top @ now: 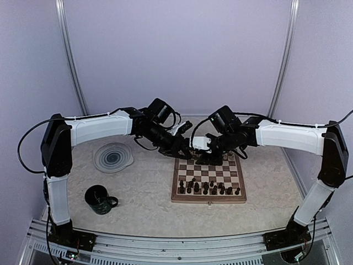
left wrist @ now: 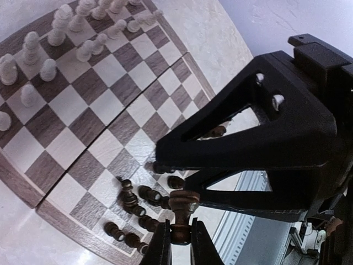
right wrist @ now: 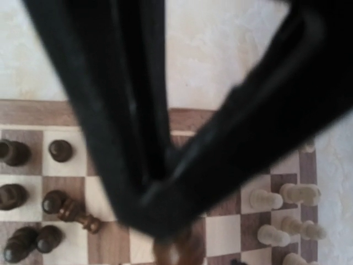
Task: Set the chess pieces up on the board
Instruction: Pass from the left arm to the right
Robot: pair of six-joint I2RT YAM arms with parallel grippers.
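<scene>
The board (top: 179, 185) lies right of centre. Dark chess pieces (top: 207, 188) crowd its near rows. In the left wrist view cream pieces (left wrist: 48, 70) stand at one end and dark ones (left wrist: 129, 199) lie or stand at the other. My left gripper (left wrist: 181, 245) is shut on the stem of a dark brown piece (left wrist: 183, 207), held above the board's far edge (top: 185, 148). My right gripper (top: 206, 149) meets it there, its black fingers (left wrist: 248, 143) spread open beside the piece's head. The right wrist view is mostly blocked by the blurred left gripper (right wrist: 165, 110).
A round grey swirl plate (top: 113, 157) lies left of the board and a dark mug (top: 100, 199) stands nearer the front left. One dark piece (right wrist: 80, 215) lies toppled among standing ones (right wrist: 15, 152). Cream pieces (right wrist: 276, 199) fill the opposite side.
</scene>
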